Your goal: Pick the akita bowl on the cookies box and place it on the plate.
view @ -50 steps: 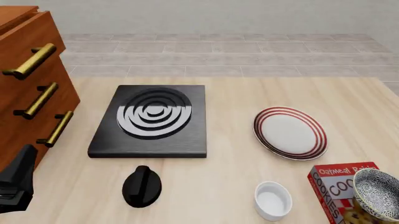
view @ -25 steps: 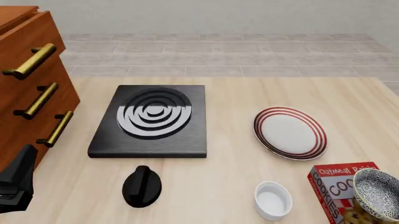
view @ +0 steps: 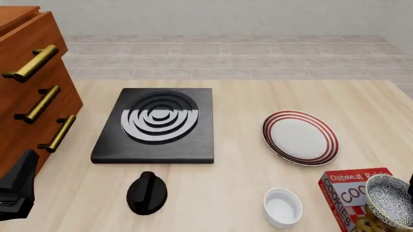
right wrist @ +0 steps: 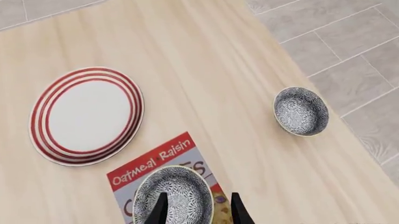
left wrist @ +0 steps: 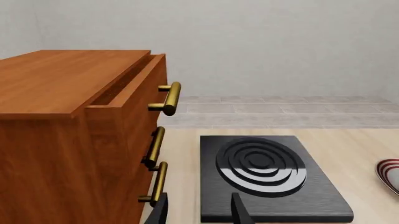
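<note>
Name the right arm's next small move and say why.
Probably lower the right gripper straight down. Its open jaws hang above the akita bowl on the cookies box, not yet around the rim, and the plate is bare. A second speckled bowl sits apart; ignore it.

i see the bowl (view: 390, 201), speckled black and white, sitting upright on the red cookies box (view: 348, 189) at the table's near right edge. the box lies flat, lettering up. the plate (view: 301, 137), white with red rings, lies just beyond the box, apart from it.
</note>
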{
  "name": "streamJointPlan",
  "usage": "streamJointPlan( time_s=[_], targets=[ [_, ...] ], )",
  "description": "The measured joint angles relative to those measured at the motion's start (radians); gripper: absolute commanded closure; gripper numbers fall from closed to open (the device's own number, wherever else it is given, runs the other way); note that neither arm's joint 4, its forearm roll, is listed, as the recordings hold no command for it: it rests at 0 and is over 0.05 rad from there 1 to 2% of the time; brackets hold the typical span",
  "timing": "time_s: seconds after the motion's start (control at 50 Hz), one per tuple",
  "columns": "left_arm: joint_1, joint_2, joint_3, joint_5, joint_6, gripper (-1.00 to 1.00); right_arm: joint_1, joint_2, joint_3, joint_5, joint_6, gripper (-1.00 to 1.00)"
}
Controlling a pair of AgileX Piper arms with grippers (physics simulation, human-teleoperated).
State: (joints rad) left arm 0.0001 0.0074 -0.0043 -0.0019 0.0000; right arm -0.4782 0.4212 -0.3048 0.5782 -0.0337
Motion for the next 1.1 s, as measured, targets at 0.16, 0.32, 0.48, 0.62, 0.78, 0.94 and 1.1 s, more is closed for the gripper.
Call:
streamJointPlan(
  time_s=[0.16,0.32,0.48,0.62,0.78,0.94,1.1],
  targets=[
    [0.0,0.0,0.0,0.0,0.0,-1.0,-0.009,0.012,0.028,-0.027,-0.001,-1.0],
    [0.0,0.0,0.0,0.0,0.0,-1.0,-0.019,0.027,0.056,-0.058,-0.001,-1.0],
    [0.0,0.0,0.0,0.0,0.0,-1.0,-0.028,0.043,0.077,-0.086,-0.003,-1.0],
    [0.0,0.0,0.0,0.0,0.0,-1.0,-0.033,0.056,0.093,-0.106,-0.006,-1.0],
    [0.0,0.0,0.0,0.0,0.0,-1.0,-0.036,0.07,0.11,-0.128,-0.008,-1.0],
    [0.0,0.0,0.0,0.0,0.0,-1.0,-0.035,0.085,0.125,-0.147,-0.012,-1.0],
    [0.0,0.0,0.0,0.0,0.0,-1.0,-0.032,0.101,0.143,-0.167,-0.015,-1.0]
  ],
)
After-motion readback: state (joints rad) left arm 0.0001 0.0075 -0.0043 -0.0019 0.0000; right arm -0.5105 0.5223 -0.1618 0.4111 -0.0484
